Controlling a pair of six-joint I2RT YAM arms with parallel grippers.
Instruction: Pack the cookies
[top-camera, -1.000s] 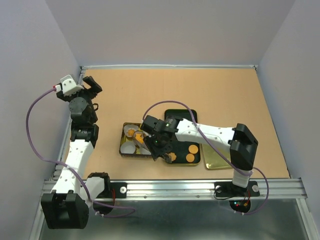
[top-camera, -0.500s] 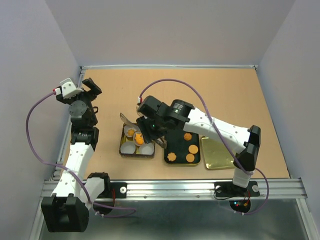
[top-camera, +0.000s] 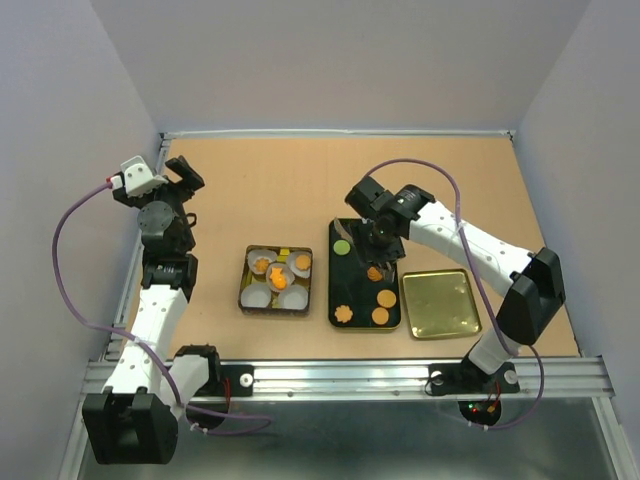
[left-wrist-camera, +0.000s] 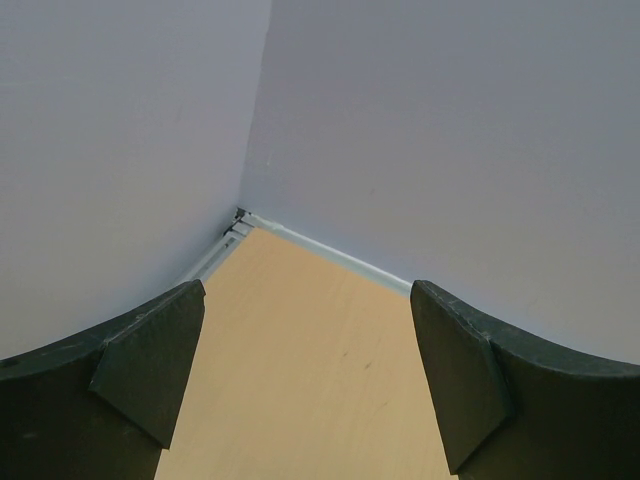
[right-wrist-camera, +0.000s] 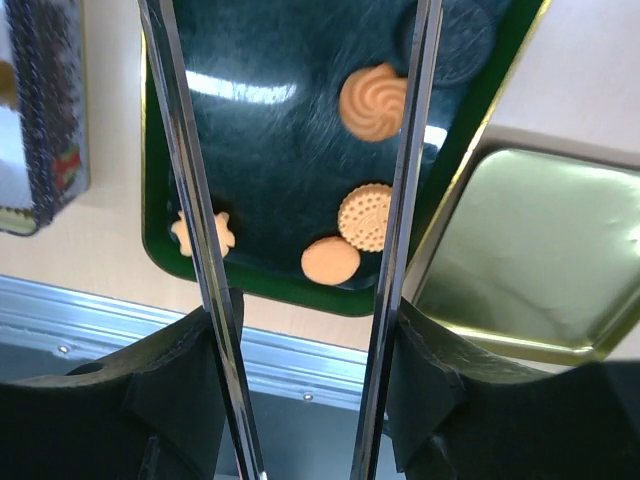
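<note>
Right wrist: swirl cookie (right-wrist-camera: 373, 102) between parted right pincer (right-wrist-camera: 300, 100) tongs.

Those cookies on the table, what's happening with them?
The robot is packing cookies into paper cups in a small tin. Its right gripper, fitted with long metal tongs that stand apart and hold nothing, hovers over the dark green tray with loose cookies. The left gripper waits open, off at the table's edge.

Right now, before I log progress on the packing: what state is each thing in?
Left tool: open, empty.
Right tool: open, empty, above green tray.
Tin: uncovered, some paper cups hold cookies.
Green tray: cookies loose on it.
Gold tray: holds nothing.
</note>
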